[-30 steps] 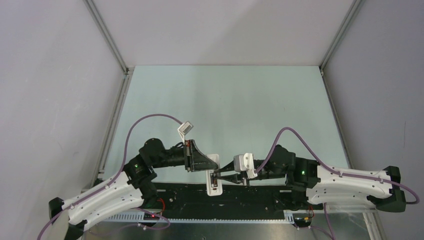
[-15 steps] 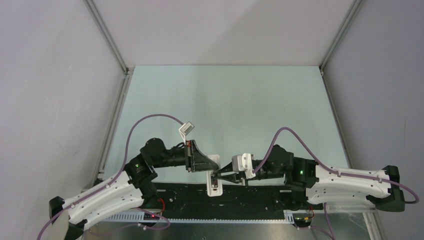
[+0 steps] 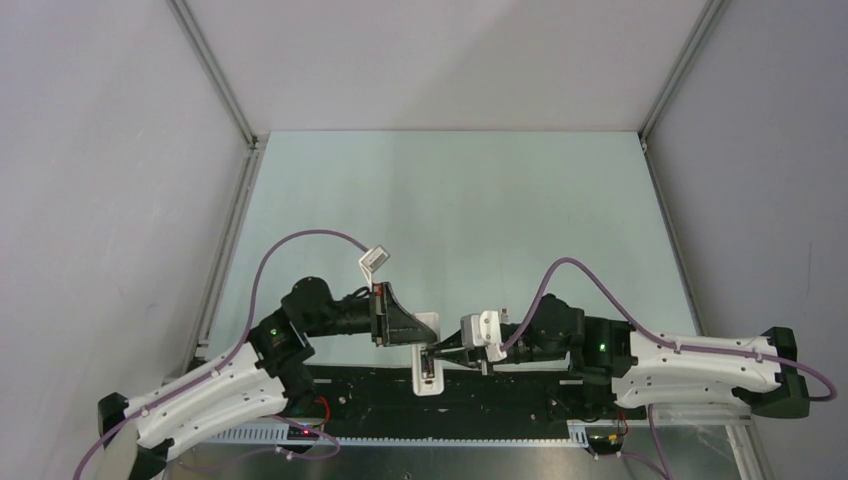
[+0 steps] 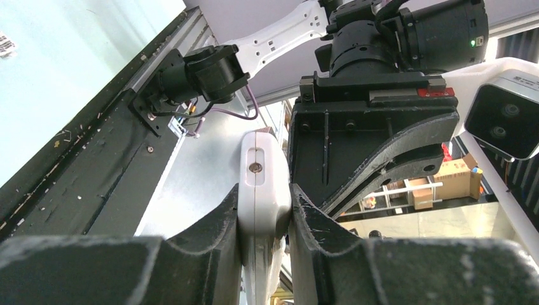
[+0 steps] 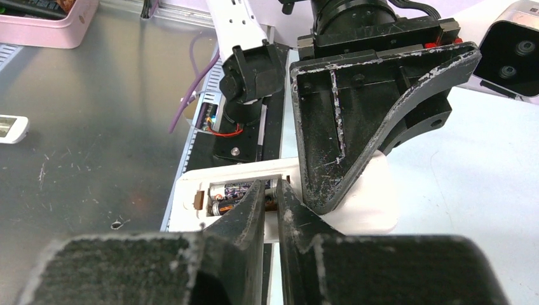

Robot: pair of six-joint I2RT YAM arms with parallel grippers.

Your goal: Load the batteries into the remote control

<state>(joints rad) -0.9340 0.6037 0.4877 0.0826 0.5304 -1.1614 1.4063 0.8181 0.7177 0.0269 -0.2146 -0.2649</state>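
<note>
Your left arm [image 3: 325, 315] reaches toward 3 o'clock, its jaws clamped on the remote control [image 4: 259, 184] at the bench's [image 3: 450, 200] 6 o'clock edge. Your right arm [image 3: 560, 335] points toward 9 o'clock, jaws narrow, tips inside the open compartment [image 5: 241, 180] where batteries [image 5: 230, 190] lie. I cannot tell whether they pinch one.

White remote control [image 4: 257, 184], dark batteries [image 5: 230, 206] with printed wraps and lighter ends, left gripper [image 4: 264, 213] and right gripper [image 5: 272, 190] black with pale scuffs, purple cables [image 3: 320, 233], pale mint table [image 3: 450, 200], pink tray [image 5: 57, 38].
</note>
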